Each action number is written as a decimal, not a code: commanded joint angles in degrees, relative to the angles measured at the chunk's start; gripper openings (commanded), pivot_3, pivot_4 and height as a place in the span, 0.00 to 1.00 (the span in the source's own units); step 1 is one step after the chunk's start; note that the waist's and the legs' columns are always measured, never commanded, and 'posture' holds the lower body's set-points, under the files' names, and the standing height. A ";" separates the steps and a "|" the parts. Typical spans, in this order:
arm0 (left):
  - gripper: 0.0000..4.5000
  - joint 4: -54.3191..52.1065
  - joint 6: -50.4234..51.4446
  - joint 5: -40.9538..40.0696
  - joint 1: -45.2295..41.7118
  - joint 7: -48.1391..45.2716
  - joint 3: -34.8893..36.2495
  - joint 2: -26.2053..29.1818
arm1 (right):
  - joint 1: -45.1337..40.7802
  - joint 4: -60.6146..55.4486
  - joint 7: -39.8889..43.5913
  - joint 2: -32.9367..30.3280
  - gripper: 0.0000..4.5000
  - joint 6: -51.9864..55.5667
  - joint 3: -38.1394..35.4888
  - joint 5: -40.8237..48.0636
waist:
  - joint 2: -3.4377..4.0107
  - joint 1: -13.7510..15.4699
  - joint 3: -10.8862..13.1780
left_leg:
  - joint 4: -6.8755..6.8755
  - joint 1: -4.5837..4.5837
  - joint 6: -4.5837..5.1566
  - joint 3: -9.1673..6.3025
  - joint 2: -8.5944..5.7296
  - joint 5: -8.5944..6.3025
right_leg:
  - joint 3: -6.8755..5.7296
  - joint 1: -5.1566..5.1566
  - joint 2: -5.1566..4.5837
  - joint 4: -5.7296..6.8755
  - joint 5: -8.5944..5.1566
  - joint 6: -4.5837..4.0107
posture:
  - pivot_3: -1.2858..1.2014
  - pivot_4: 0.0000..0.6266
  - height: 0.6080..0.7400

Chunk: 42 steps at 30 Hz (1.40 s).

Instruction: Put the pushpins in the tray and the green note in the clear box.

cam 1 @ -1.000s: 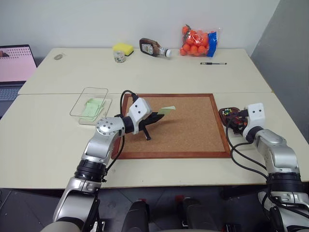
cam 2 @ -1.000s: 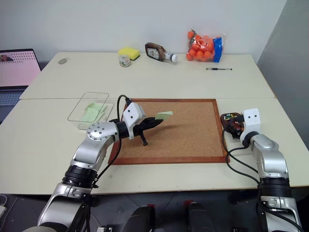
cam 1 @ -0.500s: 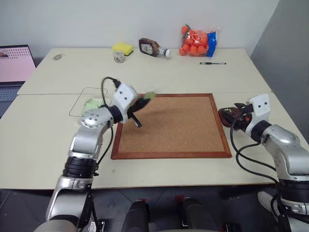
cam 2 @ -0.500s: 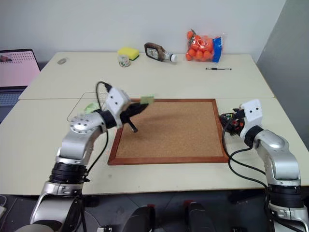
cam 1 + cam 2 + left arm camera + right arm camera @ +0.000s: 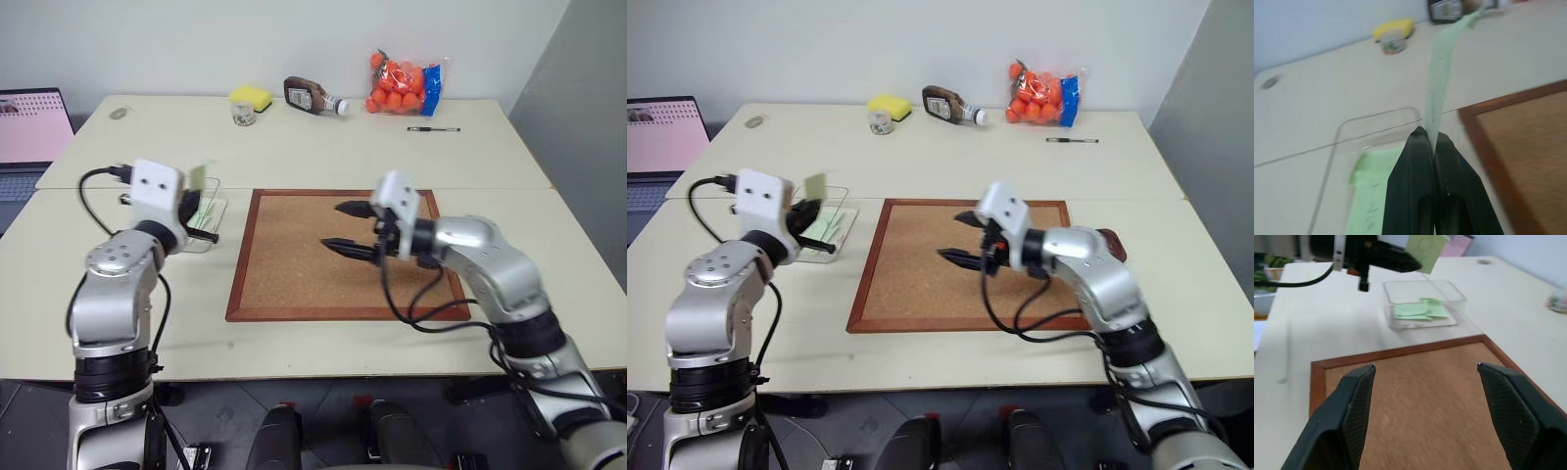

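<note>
**Note pinched over the box, drop not yet made**

Left gripper [image 5: 1434, 147] has its two black fingers pressed together on one edge of the green note [image 5: 1442, 63], which stands up from the tips like a flag, above the near edge of the clear box [image 5: 192, 211]. Green slips already lie inside that box. Right gripper [image 5: 351, 227] hangs over the cork board [image 5: 294, 279], well away from the box, with its jaws wide apart and nothing between them.

Judged from here, the risk is the paper itself: so light a slip (held by one edge only) could cling to a finger on release, or flutter past the box wall onto the table [image 5: 294, 147] or the board.

Beyond the box, along the table's far edge, sit a yellow sponge [image 5: 250, 97], a small jar [image 5: 242, 116], a brown bottle [image 5: 312, 96], a bag of oranges [image 5: 406, 83] and a pen [image 5: 433, 128]. A laptop [image 5: 31, 127] lies off to the box's left. Nothing blocks the drop.
</note>
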 commanded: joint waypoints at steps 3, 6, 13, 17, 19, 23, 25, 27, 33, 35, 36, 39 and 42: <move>0.00 7.20 1.29 -0.33 -5.66 5.06 3.78 0.77 | -7.75 7.03 0.30 5.61 0.78 -2.54 1.83 -2.79 | -0.04 0.16 -0.01 | 0.00 -0.05 0.00 -0.10 -0.01 0.00 | -0.09 -0.01 -0.01 0.00 0.09 -0.15 | 0.52 0.24 1.00; 0.00 10.41 1.23 -1.05 -7.90 6.95 4.32 -0.37 | -8.41 8.11 0.53 6.59 0.78 -3.04 2.38 -3.96 | -0.09 0.32 -0.03 | -0.01 -0.09 -0.01 -0.16 -0.05 0.00 | -0.15 -0.01 -0.09 -0.01 0.14 -0.23 | 0.52 0.24 1.00; 0.11 15.52 1.84 -2.98 -12.19 9.56 4.77 -1.75 | -8.15 7.09 0.63 7.52 0.80 -2.01 2.21 -4.64 | -0.10 0.02 -0.02 | -0.03 -0.08 -0.01 -0.18 -0.05 0.00 | -0.17 -0.02 -0.11 0.02 0.15 -0.25 | 0.52 0.24 1.00; 0.30 16.05 2.22 -3.59 -12.63 9.65 4.19 -1.64 | -7.90 6.37 0.47 7.70 0.80 -1.30 1.85 -4.75 | -0.09 -0.17 -0.02 | -0.03 -0.07 -0.02 -0.20 -0.05 0.00 | -0.17 -0.02 -0.10 0.04 0.15 -0.25 | 0.52 0.24 1.00; 0.40 16.13 2.42 -3.82 -12.65 9.73 3.98 -1.64 | -7.77 5.97 0.30 7.72 0.80 -0.94 1.68 -4.68 | -0.09 -0.16 -0.02 | -0.03 -0.07 -0.02 -0.20 -0.04 0.00 | -0.17 -0.02 -0.10 0.04 0.15 -0.25 | 0.52 0.24 1.00; 0.57 16.20 2.10 -3.99 -12.57 9.66 3.31 -1.68 | -7.37 5.16 -0.01 7.64 0.80 -0.21 1.46 -4.56 | -0.09 -0.11 -0.02 | -0.03 -0.08 -0.02 -0.21 -0.05 0.00 | -0.18 -0.02 -0.10 0.04 0.15 -0.25 | 0.52 0.24 1.00; 0.67 15.89 2.12 -3.92 -12.56 9.79 2.93 -1.69 | -7.18 4.75 -0.14 7.55 0.80 0.12 1.31 -4.50 | -0.09 -0.10 -0.02 | -0.03 -0.08 -0.02 -0.21 -0.06 0.00 | -0.17 -0.02 -0.11 0.04 0.15 -0.25 | 0.52 0.24 1.00; 0.73 15.29 1.78 -3.61 -12.29 9.70 2.25 -1.44 | -6.93 4.27 -0.36 7.41 0.80 0.36 1.12 -4.46 | -0.09 -0.08 -0.02 | -0.03 -0.08 -0.02 -0.21 -0.06 0.00 | -0.18 -0.02 -0.11 0.04 0.15 -0.25 | 0.52 0.24 1.00; 0.86 8.67 -9.17 -1.97 -8.22 4.44 -3.17 0.20 | -4.03 1.03 -3.42 6.64 0.80 -0.69 -1.34 -5.02 | -0.09 -0.06 -0.02 | -0.05 -0.09 -0.03 -0.19 -0.04 0.00 | -0.15 -0.02 -0.11 0.02 0.15 -0.25 | 0.52 0.24 1.00; 0.86 5.90 -7.52 -3.73 -7.14 2.62 -4.47 -0.55 | -1.26 -1.82 -5.23 5.71 0.80 -0.21 -3.53 -4.54 | -0.09 0.03 -0.02 | -0.06 -0.09 -0.04 -0.19 -0.04 0.00 | -0.13 -0.03 -0.14 0.01 0.15 -0.26 | 0.52 0.24 1.00; 0.86 3.85 -7.65 -3.21 -6.12 1.85 -7.00 -1.03 | 1.69 -4.46 -6.85 4.89 0.80 0.08 -5.69 -4.29 | -0.09 0.14 -0.02 | -0.06 -0.09 -0.04 -0.16 -0.06 0.00 | -0.13 -0.03 -0.17 0.02 0.15 -0.26 | 0.52 0.24 1.00; 0.86 -1.07 -9.74 -3.08 -3.39 0.37 -11.36 -3.14 | 9.39 -10.58 -11.17 3.29 0.80 0.23 -10.61 -4.34 | -0.12 0.64 -0.03 | -0.05 -0.10 -0.04 -0.22 -0.10 0.00 | -0.13 0.03 -0.23 -0.02 0.15 -0.25 | 0.52 0.24 1.00; 0.86 -3.60 -10.18 -6.19 -0.68 -0.94 -11.75 -6.33 | 17.07 -16.16 -15.95 3.16 0.80 1.18 -14.55 -4.53 | -0.12 0.86 -0.03 | -0.04 -0.11 -0.04 -0.11 -0.12 0.00 | -0.08 0.03 -0.33 -0.02 0.15 -0.24 | 0.52 0.24 1.00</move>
